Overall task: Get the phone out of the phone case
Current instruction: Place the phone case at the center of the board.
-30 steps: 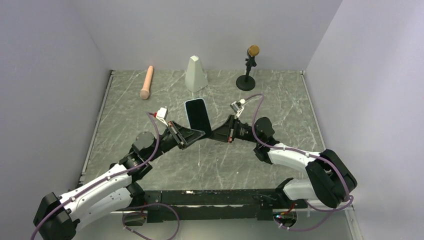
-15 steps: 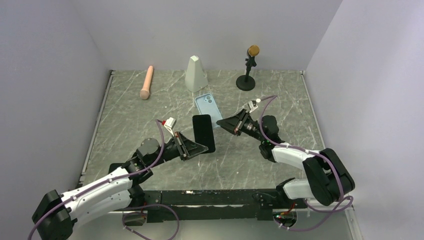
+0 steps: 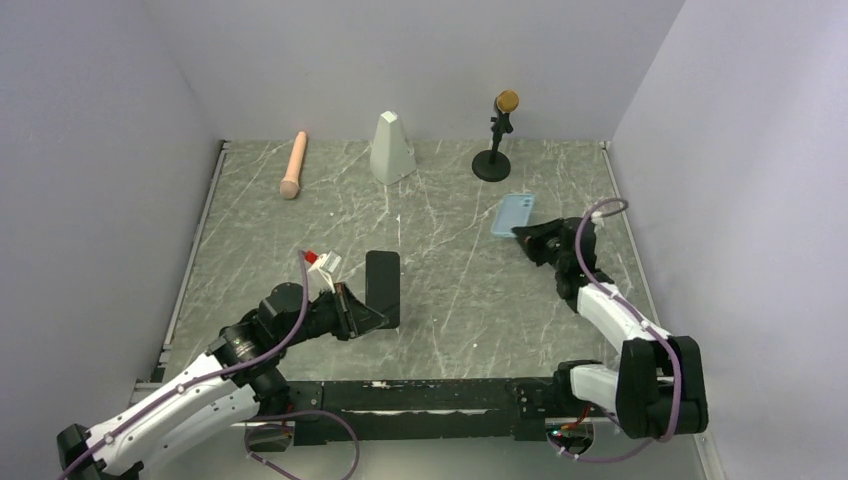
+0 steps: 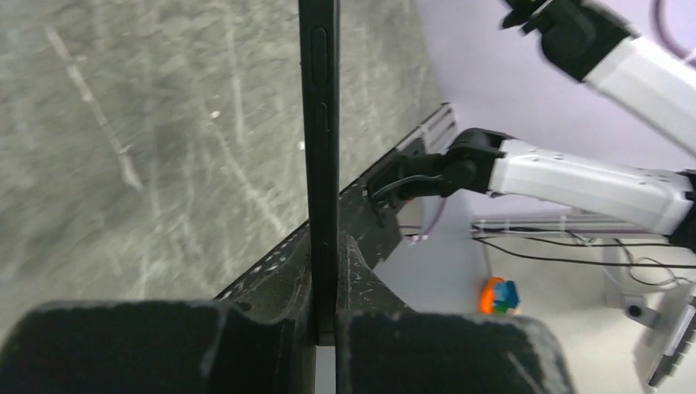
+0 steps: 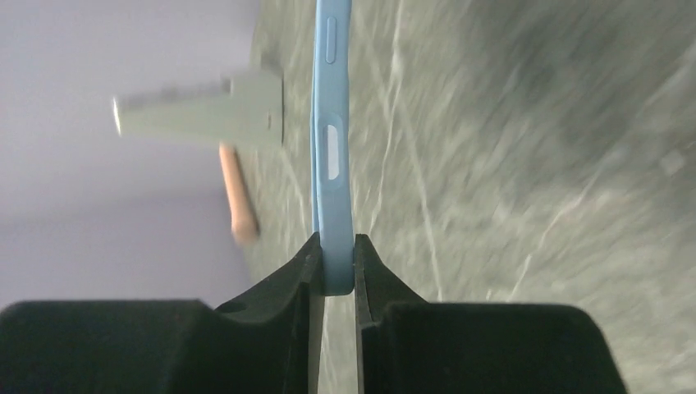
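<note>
The black phone [image 3: 382,287] is out of its case and held above the table's near left part by my left gripper [image 3: 366,317], which is shut on its lower end. In the left wrist view the phone [image 4: 319,139] shows edge-on between the jaws [image 4: 327,271]. The light-blue phone case [image 3: 512,214] is held at the right side by my right gripper [image 3: 524,233], shut on its lower edge. In the right wrist view the case [image 5: 332,156] stands edge-on, clamped at my right gripper [image 5: 335,263]. The phone and the case are far apart.
At the back stand a pale cone-shaped block [image 3: 391,147], a pink rod [image 3: 293,165] and a small black stand with a gold ball on top [image 3: 495,140]. The white enclosure walls close in the left, back and right. The cone [image 5: 205,109] and rod [image 5: 238,197] also show in the right wrist view.
The phone came out of the case. My left gripper drew the phone back toward the near left. My right gripper carried the empty case away to the right.
</note>
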`<act>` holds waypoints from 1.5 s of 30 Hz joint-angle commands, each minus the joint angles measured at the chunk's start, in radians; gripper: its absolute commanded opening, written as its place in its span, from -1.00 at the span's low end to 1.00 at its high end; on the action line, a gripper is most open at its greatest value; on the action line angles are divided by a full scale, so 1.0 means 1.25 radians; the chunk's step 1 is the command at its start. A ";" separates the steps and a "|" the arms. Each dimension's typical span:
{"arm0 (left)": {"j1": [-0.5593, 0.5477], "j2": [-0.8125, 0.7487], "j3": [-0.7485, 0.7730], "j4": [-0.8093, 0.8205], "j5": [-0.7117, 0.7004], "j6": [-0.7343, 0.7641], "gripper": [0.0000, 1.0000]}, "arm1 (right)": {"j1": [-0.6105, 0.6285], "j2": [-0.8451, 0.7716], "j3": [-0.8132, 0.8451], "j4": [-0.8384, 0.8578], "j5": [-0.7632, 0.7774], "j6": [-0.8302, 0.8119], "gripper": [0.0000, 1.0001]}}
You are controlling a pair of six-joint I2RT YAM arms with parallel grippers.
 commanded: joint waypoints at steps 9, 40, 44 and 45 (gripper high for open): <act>0.003 -0.078 0.116 -0.235 -0.044 0.129 -1.00 | -0.147 0.374 0.391 -0.033 0.285 0.003 -1.00; 0.082 0.240 0.232 -0.248 -0.051 0.354 -1.00 | -0.014 -0.086 0.176 -0.334 -0.124 -0.546 0.99; 0.192 0.360 0.316 -0.268 0.114 0.429 -1.00 | 0.009 -0.090 0.211 -0.371 -0.166 -0.586 0.99; 0.209 0.399 0.349 -0.283 0.137 0.455 -1.00 | 0.010 -0.090 0.218 -0.378 -0.179 -0.589 0.99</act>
